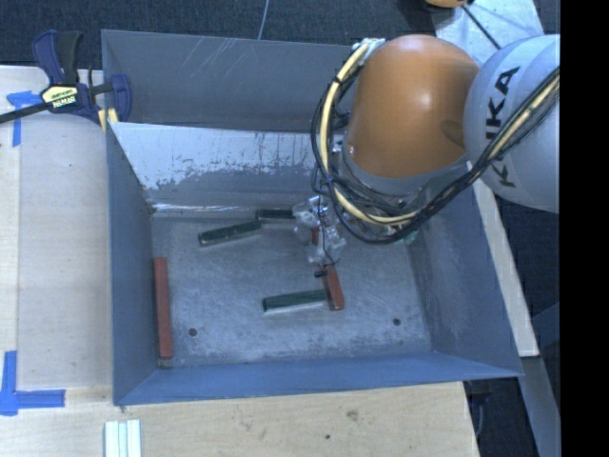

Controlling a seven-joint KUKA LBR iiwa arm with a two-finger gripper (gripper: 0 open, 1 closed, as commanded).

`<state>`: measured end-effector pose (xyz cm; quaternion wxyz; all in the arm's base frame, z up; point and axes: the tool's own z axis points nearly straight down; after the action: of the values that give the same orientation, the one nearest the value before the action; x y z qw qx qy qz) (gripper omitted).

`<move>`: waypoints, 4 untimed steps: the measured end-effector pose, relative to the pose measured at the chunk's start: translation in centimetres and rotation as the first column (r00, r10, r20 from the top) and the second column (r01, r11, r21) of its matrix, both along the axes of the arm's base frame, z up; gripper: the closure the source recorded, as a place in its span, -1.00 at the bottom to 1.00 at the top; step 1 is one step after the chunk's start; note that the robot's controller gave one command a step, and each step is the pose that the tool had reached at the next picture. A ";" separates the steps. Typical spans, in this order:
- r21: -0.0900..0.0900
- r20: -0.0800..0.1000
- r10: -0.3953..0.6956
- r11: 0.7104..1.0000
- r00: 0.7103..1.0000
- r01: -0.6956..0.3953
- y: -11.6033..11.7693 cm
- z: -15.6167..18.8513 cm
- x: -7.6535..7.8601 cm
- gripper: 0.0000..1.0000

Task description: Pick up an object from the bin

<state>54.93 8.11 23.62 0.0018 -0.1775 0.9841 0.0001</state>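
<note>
My gripper [320, 228] hangs under the arm's orange cover, near the middle of the bin and a little to the back. Just below it lies a short red-brown bar [333, 289], its upper end close to the gripper's tip. A dark green bar [293, 302] lies flat beside it, and the two meet at the right end. To the left of the gripper a second dark green bar [228, 233] lies slanted on the floor. A short dark piece [276, 215] lies between that bar and the gripper.
A long red-brown bar [164, 309] lies along the foot of the bin's left wall. The arm and its cables cover the bin's back right corner. The bin's sloped walls rise on all sides.
</note>
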 end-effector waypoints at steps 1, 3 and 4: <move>0.000 -0.004 -0.086 0.996 0.996 0.086 1.9 -9.7 0.8 -1.00; -0.001 -0.003 0.014 1.000 1.000 -0.014 -3.4 -16.6 -4.1 1.00; -0.001 -0.003 0.014 1.000 1.000 -0.014 -3.4 -16.6 -4.1 1.00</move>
<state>50.85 4.67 7.02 0.0002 -0.1845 0.9828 -0.0001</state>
